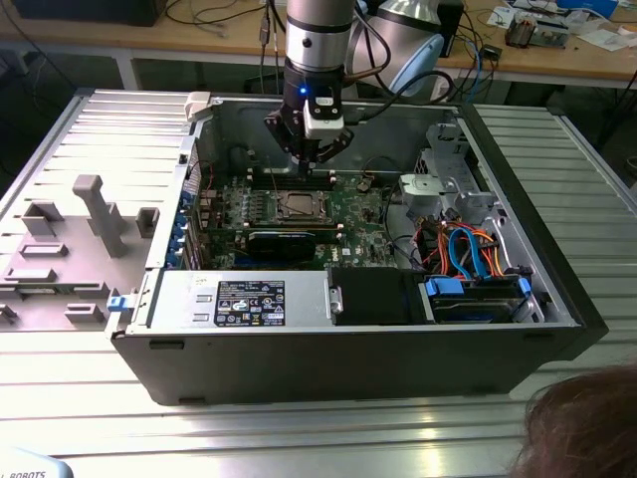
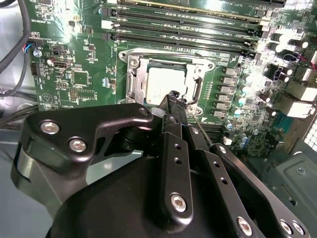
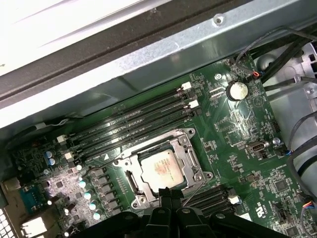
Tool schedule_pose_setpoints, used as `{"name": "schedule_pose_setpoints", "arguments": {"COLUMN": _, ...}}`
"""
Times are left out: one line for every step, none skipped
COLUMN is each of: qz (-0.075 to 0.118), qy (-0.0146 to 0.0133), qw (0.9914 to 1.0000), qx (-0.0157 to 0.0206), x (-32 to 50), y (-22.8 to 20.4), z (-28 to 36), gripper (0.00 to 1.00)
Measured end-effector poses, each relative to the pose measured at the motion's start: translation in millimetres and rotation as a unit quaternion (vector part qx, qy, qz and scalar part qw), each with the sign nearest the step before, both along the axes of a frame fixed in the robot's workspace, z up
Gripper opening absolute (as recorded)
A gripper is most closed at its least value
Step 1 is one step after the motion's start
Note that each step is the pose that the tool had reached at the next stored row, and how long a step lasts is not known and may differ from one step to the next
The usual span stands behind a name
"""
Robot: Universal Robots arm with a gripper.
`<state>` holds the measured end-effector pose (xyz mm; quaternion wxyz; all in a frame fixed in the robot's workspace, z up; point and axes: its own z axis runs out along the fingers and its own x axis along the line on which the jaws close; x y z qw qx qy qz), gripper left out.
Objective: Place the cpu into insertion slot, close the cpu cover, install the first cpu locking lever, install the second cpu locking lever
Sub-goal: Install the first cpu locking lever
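Surface: ribbed grey metal table carries the open black computer case; a wooden bench with cables runs behind it.

Board: green motherboard lies flat in the case, directly under me.

My hand: black two-fingered gripper hangs just above the socket edge; my fingertips look pressed together with nothing between them.

Chip: small flat square cpu with a dull silver top sits in the insertion slot, just ahead of my fingertips.

Frame: thin silvery cpu cover with a square window lies down around the chip.

Levers: a thin wire lever runs along one side of the socket; I cannot tell whether it is latched.

Around: long black memory slots lie just beyond the socket; a round silver coin battery is well off to one side; orange and blue cables bundle by the drive bay.

In the way: the case wall rises close behind the slots.

Writing: a black label on the grey power supply, too small to read.

Person: dark hair at the near table edge.
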<state>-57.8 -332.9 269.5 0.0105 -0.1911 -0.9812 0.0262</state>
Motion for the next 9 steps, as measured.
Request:
{"name": "schedule_pose_setpoints", "arguments": {"qz": 0.002, "qy": 0.0, "qw": 1.0, "qx": 0.0, "x": 0.0, "y": 0.0, "z": 0.0, "gripper": 0.11}}
{"name": "schedule_pose_setpoints", "arguments": {"qz": 0.004, "qy": 0.0, "qw": 0.99999, "qx": 0.0, "x": 0.0, "y": 0.0, "z": 0.0, "gripper": 0.11}}
{"name": "schedule_pose_setpoints", "arguments": {"qz": 0.007, "qy": 0.0, "qw": 0.99997, "qx": 0.0, "x": 0.0, "y": 0.0, "z": 0.0, "gripper": 0.11}}
{"name": "schedule_pose_setpoints", "arguments": {"qz": 0.009, "qy": 0.0, "qw": 0.99996, "qx": 0.0, "x": 0.0, "y": 0.0, "z": 0.0, "gripper": 0.11}}
{"name": "schedule_pose_setpoints", "arguments": {"qz": 0.011, "qy": 0.0, "qw": 0.99994, "qx": 0.0, "x": 0.0, "y": 0.0, "z": 0.0, "gripper": 0.11}}
{"name": "schedule_pose_setpoints", "arguments": {"qz": 0.013, "qy": 0.0, "qw": 0.99992, "qx": 0.0, "x": 0.0, "y": 0.0, "z": 0.0, "gripper": 0.11}}
{"name": "schedule_pose_setpoints", "arguments": {"qz": 0.016, "qy": 0.0, "qw": 0.99987, "qx": 0.0, "x": 0.0, "y": 0.0, "z": 0.0, "gripper": 0.11}}
{"name": "schedule_pose_setpoints", "arguments": {"qz": 0.021, "qy": 0.0, "qw": 0.99979, "qx": 0.0, "x": 0.0, "y": 0.0, "z": 0.0, "gripper": 0.11}}
{"name": "schedule_pose_setpoints", "arguments": {"qz": 0.024, "qy": 0.0, "qw": 0.99971, "qx": 0.0, "x": 0.0, "y": 0.0, "z": 0.0, "gripper": 0.11}}
